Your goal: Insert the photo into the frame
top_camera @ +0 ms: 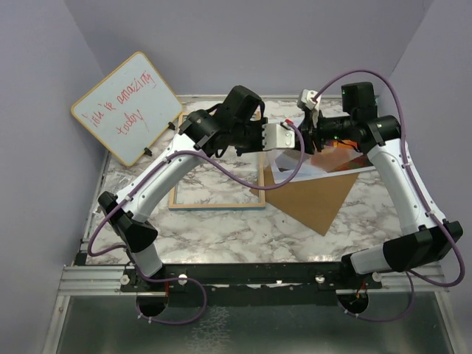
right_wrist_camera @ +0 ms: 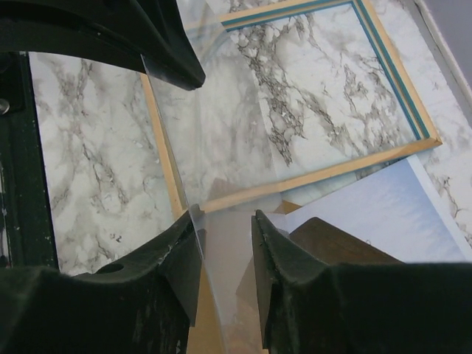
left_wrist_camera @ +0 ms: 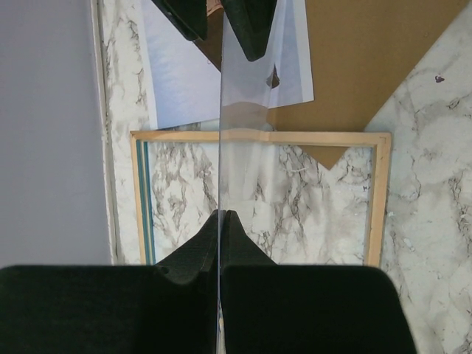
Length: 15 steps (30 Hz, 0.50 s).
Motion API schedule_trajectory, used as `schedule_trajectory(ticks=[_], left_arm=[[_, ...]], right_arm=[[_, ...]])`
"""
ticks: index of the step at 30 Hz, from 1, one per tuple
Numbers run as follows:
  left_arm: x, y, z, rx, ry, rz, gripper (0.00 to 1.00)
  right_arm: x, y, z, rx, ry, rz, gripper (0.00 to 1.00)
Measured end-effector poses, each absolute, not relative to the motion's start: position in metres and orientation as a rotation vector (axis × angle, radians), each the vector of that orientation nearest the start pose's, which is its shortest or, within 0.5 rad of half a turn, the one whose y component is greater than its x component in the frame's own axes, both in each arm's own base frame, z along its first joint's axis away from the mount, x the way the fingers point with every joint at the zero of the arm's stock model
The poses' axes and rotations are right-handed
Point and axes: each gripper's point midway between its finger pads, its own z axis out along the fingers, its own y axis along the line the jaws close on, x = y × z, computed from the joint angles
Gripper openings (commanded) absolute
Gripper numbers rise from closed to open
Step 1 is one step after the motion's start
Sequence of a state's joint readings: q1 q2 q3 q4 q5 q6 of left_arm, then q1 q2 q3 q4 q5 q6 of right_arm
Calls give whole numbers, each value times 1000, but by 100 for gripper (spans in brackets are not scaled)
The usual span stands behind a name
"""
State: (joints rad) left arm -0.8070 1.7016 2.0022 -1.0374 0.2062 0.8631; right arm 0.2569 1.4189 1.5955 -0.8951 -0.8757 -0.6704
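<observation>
Left gripper [left_wrist_camera: 220, 215] clenched on clear pane [right_wrist_camera: 221, 169], held above frame [left_wrist_camera: 380, 199] mid-table, clearing it for photo [left_wrist_camera: 184, 81] | right gripper [right_wrist_camera: 225, 219] straddled pane, apparently not pinching.

Bright, even overhead light is casting soft shadows on the table [top_camera: 221, 228], while faint reflections are hazing the clear pane [right_wrist_camera: 221, 147].

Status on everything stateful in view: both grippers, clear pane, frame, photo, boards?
left gripper: jaws shut on clear pane
right gripper: jaws open around the pane's edge, gap on one side
clear pane: lifted, tilted, above frame
frame: lying flat, wood back up, empty
photo: lying flat, outside frame
backing board: lying flat, one corner overlapping frame
whiteboard: propped up, red writing on it
</observation>
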Motion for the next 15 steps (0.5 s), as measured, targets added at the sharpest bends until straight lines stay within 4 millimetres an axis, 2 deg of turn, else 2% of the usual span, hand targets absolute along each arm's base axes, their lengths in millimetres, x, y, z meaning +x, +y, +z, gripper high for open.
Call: schedule_trajectory(ticks=[4,6,9,14,15], left_arm=[[299,-322,316,1776,1456,-218,0],[298,-323,315,1778,1453,-227,0],[297,-324,316,1781,1448,-237,0],[297,-324,316,1781,1448,-241,0],[297,-324,316,1781,1448,-240,3]], right_arm=[[302,201,310,-1303,1654,751,44],[302,200,306,-1302,1666,752,44],[302,200,300,-1305,1682,748,32],[301,201,299,-1311,1683,744,2],[301,201,299,-1313,1683,741,1]])
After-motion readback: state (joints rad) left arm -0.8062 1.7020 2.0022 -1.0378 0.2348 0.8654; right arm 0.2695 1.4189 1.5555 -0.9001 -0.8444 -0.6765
